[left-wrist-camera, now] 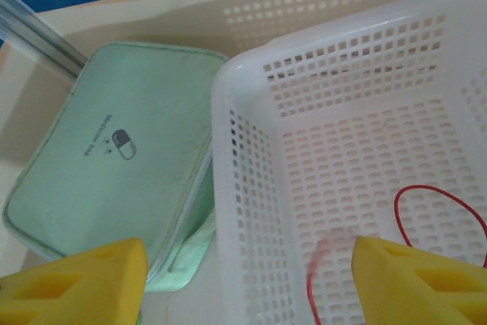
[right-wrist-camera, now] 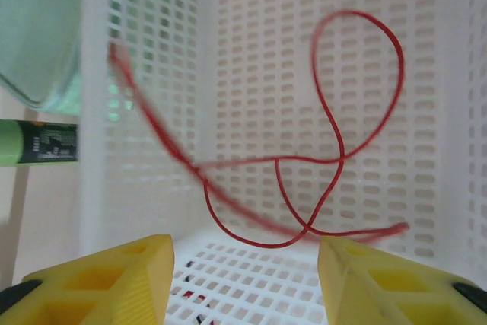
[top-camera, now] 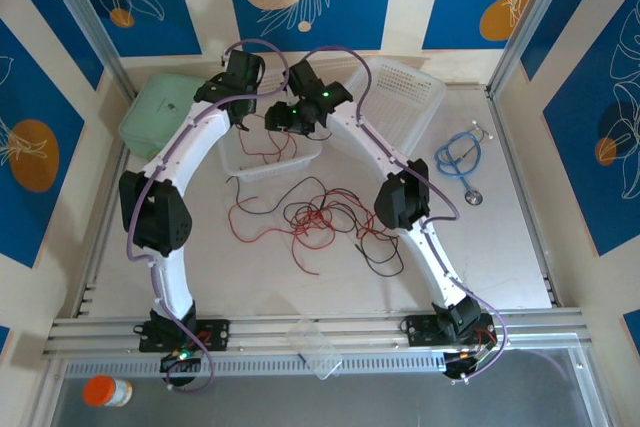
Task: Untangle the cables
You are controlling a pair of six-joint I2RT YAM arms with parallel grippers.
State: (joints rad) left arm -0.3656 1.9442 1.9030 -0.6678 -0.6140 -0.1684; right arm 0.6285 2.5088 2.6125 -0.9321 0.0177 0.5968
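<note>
Lying in a loose tangle on the counter (top-camera: 520,267), the red and black cables (top-camera: 320,215) sit behind both jaws, toward the arm bases. Further red strands lie inside the small white basket (top-camera: 300,159) beneath both jaws. In the right wrist view, a red cable (right-wrist-camera: 338,159) loops and crosses itself just ahead of the right jaws, over the basket floor. One strand is blurred. The right jaws stand wide apart, yellow fingers (right-wrist-camera: 114,279) holding nothing. The left jaws are also wide and unloaded, straddling the basket rim (left-wrist-camera: 228,112), with a red arc (left-wrist-camera: 434,186) ahead of the right-hand finger (left-wrist-camera: 411,279). A green pouch (left-wrist-camera: 114,157) lies just left of the left jaws, beside the basket.
</note>
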